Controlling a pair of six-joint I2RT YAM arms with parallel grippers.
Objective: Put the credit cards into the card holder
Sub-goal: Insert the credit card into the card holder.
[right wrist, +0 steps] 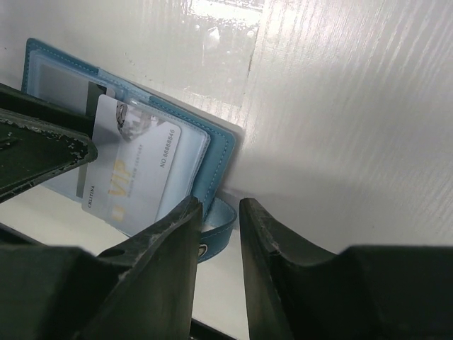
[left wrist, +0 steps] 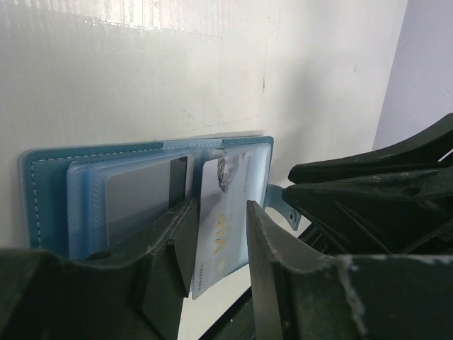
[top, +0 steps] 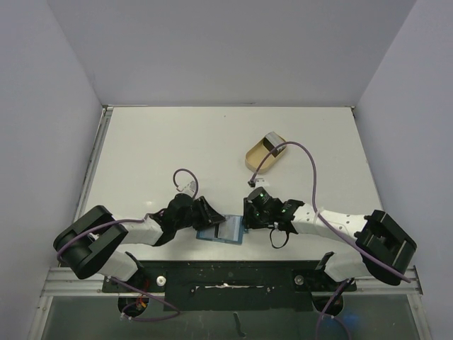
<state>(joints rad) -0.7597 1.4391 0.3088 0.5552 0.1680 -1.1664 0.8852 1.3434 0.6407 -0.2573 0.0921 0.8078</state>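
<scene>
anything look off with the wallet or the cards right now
Yes: the silvery VIP card looks only partway into a pocket of the open blue card holder, its near end jutting out over the holder's middle. Nothing looks damaged or spilled.

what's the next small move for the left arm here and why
Probably nudge the VIP card deeper into its pocket of the card holder with the left gripper. It sits only partway in, its near end sticking out between the gripper's fingers; the other pocket already holds a grey card.
</scene>
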